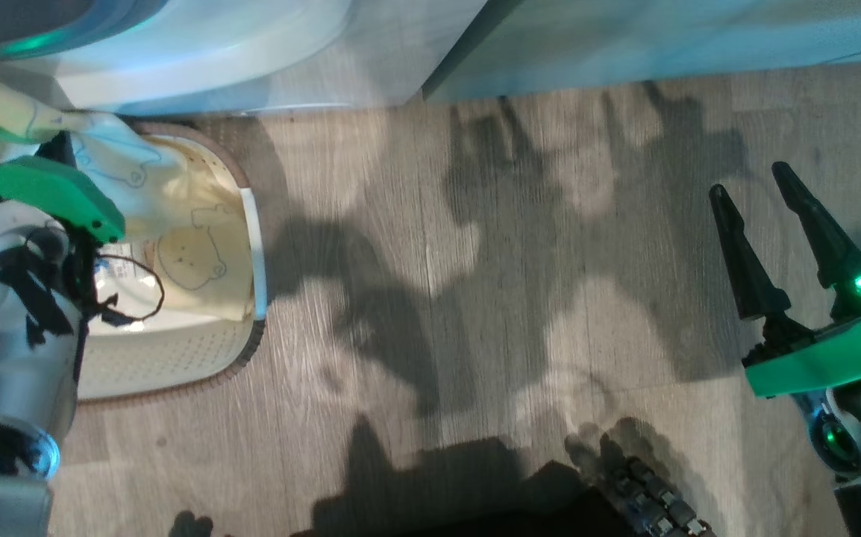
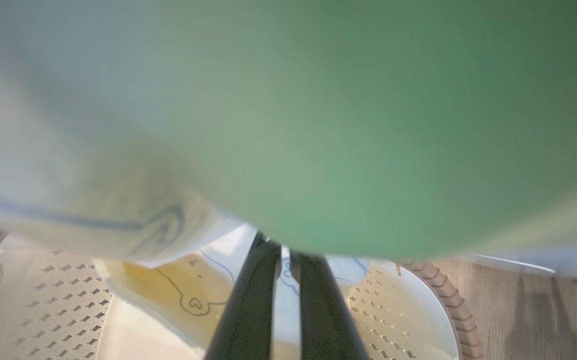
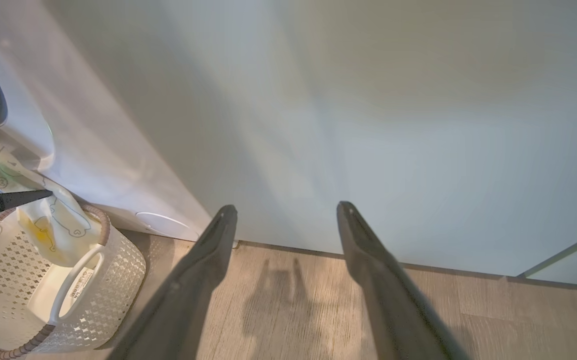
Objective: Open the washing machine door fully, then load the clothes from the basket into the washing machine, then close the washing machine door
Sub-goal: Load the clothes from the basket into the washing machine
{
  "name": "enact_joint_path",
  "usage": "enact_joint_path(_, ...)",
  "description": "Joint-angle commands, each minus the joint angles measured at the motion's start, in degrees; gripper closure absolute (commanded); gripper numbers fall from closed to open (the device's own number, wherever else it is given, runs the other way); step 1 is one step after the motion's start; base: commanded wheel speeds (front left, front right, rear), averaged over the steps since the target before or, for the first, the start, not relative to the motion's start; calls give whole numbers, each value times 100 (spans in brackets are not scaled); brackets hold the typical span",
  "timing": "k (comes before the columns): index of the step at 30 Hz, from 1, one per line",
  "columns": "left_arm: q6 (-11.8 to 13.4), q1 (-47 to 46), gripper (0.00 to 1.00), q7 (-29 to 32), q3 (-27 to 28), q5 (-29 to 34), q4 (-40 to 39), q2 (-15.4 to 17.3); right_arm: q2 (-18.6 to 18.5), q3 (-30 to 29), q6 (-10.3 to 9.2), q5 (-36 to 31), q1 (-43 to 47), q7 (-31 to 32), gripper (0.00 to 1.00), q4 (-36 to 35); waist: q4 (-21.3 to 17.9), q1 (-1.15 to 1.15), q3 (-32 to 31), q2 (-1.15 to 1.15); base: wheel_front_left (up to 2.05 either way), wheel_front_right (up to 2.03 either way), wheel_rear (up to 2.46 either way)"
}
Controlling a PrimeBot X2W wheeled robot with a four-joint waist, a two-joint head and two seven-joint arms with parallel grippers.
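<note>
Pinched between the left gripper's closed dark fingers, the clothes hang partly out of the basket, one end draped up toward the washing machine and blurring much of the left wrist view. That basket sits on the wooden floor at the washer's foot. Well apart, the right gripper hovers, fingers spread and holding nothing, facing a pale cabinet.
</note>
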Motion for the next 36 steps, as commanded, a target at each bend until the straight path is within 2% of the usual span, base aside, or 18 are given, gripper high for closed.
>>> enact_joint_path(1,-19,90,100,-84,215,92,-283,303,-75,45,1,-41,116,-37,0,-114,12,0,-90,0,0,0,0)
enact_joint_path(12,-49,1183,100,-85,748,823,-1376,151,46,109,1,0,211,-37,0,11,101,0,-786,0,0,0,0)
enact_joint_path(23,-228,2103,100,-85,1313,1490,-2838,78,98,91,1,49,556,-37,0,171,297,0,-1746,0,0,0,0)
enact_joint_path(29,-253,2114,100,-85,1249,1276,-3348,197,127,96,1,59,693,-37,0,195,298,0,-1985,0,0,0,0)
enact_joint_path(36,-256,1702,100,125,848,658,-3756,578,156,82,1,67,746,-37,0,184,303,0,-2020,0,0,0,0)
